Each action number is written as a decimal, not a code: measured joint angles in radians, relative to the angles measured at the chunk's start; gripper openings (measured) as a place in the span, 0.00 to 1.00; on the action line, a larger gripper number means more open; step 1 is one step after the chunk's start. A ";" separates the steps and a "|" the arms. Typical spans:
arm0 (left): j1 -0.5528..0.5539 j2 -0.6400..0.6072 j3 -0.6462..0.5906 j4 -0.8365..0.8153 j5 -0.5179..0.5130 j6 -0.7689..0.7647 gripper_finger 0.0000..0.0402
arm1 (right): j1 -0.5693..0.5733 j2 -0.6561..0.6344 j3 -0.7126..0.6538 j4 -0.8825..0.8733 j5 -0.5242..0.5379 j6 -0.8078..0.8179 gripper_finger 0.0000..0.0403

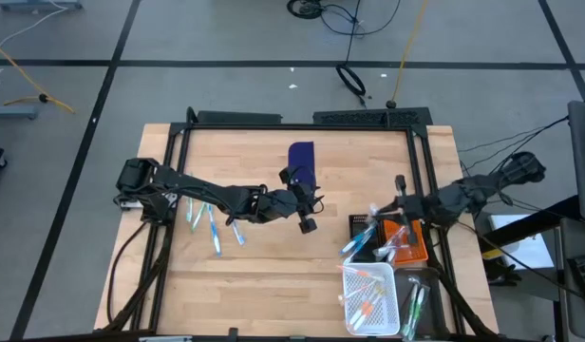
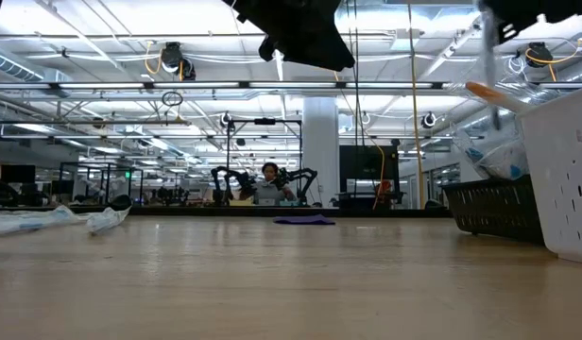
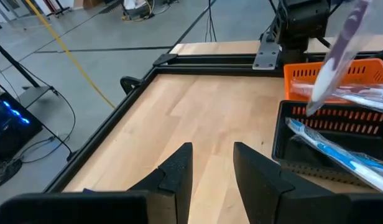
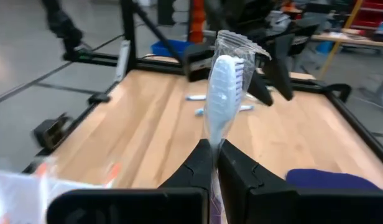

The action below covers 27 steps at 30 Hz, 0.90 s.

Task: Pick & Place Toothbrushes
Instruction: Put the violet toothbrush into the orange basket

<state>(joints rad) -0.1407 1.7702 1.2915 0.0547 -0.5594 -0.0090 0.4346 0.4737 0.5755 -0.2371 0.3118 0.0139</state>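
Observation:
My right gripper (image 4: 214, 144) is over the baskets at the table's right (image 1: 399, 201), shut on a white toothbrush (image 4: 221, 93) in a clear wrapper, which also shows in the left wrist view (image 3: 337, 56). My left gripper (image 3: 212, 149) hovers over the table's middle (image 1: 307, 220). It is open, has nothing between its fingers, and faces the baskets. Several light blue and white toothbrushes (image 1: 215, 228) lie flat on the wood at the left. More toothbrushes lie in the black basket (image 3: 341, 152) and the white basket (image 1: 368, 296). My right gripper pinches the wrapped toothbrush by its handle (image 4: 211, 138) between the two fingers. The brush runs on along the fingers and sticks out beyond their tips, with its bristle head (image 4: 232, 68) at the free end. It is lifted clear of the table and the baskets.
An orange basket (image 1: 411, 242) stands beside the black basket (image 1: 362, 228), with the white basket nearer the front edge and green toothbrushes (image 1: 416, 306) next to it. A dark blue flat rectangle (image 1: 302, 160) lies at the far middle. A black frame (image 1: 302, 122) borders the table.

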 joint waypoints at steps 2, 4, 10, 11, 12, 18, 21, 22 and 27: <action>0.000 0.000 0.000 -0.001 0.000 0.000 0.29 | 0.033 -0.032 0.000 -0.038 0.002 0.000 0.01; 0.001 0.000 0.000 -0.001 0.000 0.000 0.29 | 0.061 -0.058 0.000 -0.076 0.002 -0.002 0.01; 0.001 0.000 0.000 0.000 0.000 0.000 0.29 | 0.129 -0.111 0.058 -0.320 -0.003 -0.016 0.01; 0.001 0.000 0.000 -0.001 0.000 0.000 0.29 | 0.139 -0.115 0.075 -0.365 -0.007 -0.006 0.01; 0.001 0.000 0.000 -0.001 0.000 0.000 0.29 | 0.149 -0.117 0.091 -0.403 -0.024 0.001 0.01; 0.002 0.000 0.000 -0.001 0.000 0.000 0.29 | 0.187 -0.118 0.168 -0.559 -0.139 0.040 0.01; 0.002 0.000 0.000 -0.001 0.000 0.000 0.29 | 0.193 -0.118 0.182 -0.638 -0.138 0.064 0.01; 0.003 0.000 0.000 -0.001 0.000 0.000 0.29 | 0.194 -0.118 0.183 -0.655 -0.135 0.072 0.01; 0.003 0.000 0.000 -0.001 0.000 0.000 0.29 | 0.196 -0.118 0.183 -0.687 -0.134 0.074 0.01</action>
<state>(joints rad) -0.1379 1.7702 1.2915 0.0541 -0.5598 -0.0086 0.6304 0.3553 0.7589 -0.9238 0.1780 0.0876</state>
